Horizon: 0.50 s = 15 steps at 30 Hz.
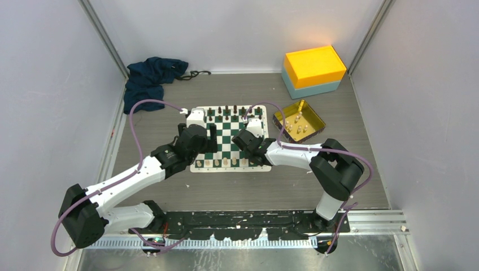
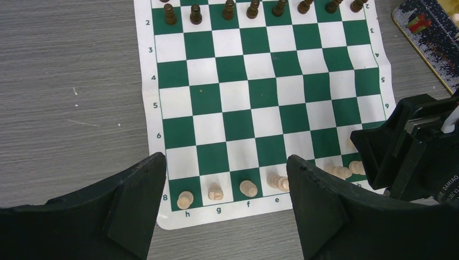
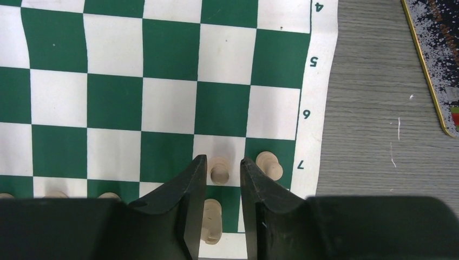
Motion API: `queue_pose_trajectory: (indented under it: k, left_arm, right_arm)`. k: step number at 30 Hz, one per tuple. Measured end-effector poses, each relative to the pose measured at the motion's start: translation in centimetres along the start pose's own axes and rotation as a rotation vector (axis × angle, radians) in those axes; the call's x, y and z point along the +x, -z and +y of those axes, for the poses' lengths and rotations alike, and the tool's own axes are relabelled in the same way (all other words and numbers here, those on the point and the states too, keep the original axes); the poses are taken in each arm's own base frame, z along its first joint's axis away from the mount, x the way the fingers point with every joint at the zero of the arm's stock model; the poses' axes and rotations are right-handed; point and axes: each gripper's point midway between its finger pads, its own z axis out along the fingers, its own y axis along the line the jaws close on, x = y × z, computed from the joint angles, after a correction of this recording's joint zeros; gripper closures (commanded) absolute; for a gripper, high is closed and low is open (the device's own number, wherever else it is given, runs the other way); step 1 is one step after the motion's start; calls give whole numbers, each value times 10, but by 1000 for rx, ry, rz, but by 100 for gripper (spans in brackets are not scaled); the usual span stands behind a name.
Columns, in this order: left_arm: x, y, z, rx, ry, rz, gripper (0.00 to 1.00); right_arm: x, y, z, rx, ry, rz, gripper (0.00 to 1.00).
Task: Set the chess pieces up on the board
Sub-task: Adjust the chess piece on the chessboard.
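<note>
The green and white board [image 1: 229,132] lies mid-table. Cream pieces stand along its near row; in the left wrist view [image 2: 248,188] they fill squares h to e of row 8. Black pieces line the far rows [image 2: 229,10]. My right gripper [image 3: 222,162] hangs low over the board's near right corner [image 1: 252,152]. Its jaws are narrowly open around an upright cream pawn [image 3: 219,169] on a white row 7 square, with thin gaps on both sides. Another pawn [image 3: 269,165] stands just to its right. My left gripper [image 2: 224,158] is wide open and empty above the near left part [image 1: 210,140].
A gold tray [image 1: 299,121] with several cream pieces sits right of the board. A yellow box on a teal box [image 1: 313,70] stands at the back right. A dark blue cloth [image 1: 152,76] lies at the back left. The two grippers are close together over the board.
</note>
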Motion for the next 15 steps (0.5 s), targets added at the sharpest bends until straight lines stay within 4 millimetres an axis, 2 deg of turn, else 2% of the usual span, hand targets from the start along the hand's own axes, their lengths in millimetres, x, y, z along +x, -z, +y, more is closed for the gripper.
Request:
queue_pose_trajectory:
  k: [15]
  left_arm:
    - [1,0,0,-1,-1,2,18]
  right_arm:
    - [-4,1,3,-7,7,-6,63]
